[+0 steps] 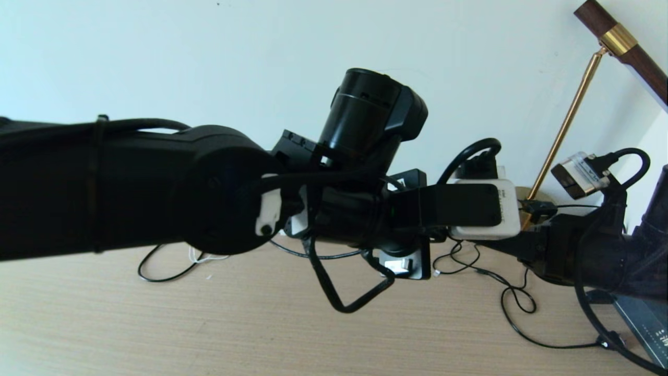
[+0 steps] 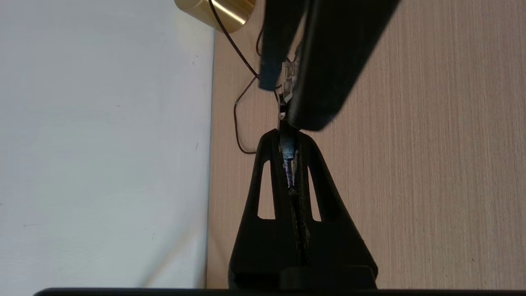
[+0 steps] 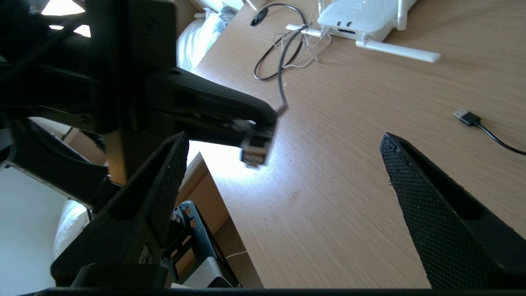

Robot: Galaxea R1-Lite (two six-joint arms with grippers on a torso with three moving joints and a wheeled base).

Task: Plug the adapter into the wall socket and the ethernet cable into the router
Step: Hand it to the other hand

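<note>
The left gripper (image 2: 287, 142) pinches the ethernet cable's (image 3: 281, 70) clear-tipped plug (image 3: 254, 153) above the desk (image 3: 349, 185), well apart from the router (image 3: 361, 18). Facing it, the right gripper (image 3: 283, 172) gapes wide, holding nothing.

No text can be read; small print on the dark box (image 1: 647, 321) seems too blurred to make out.

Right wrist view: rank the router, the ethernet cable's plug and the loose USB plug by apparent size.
1. The router, clearly largest, though partly cropped.
2 and 3. The ethernet cable's plug looks larger than the USB plug. The ethernet one is held nearer the camera.
</note>
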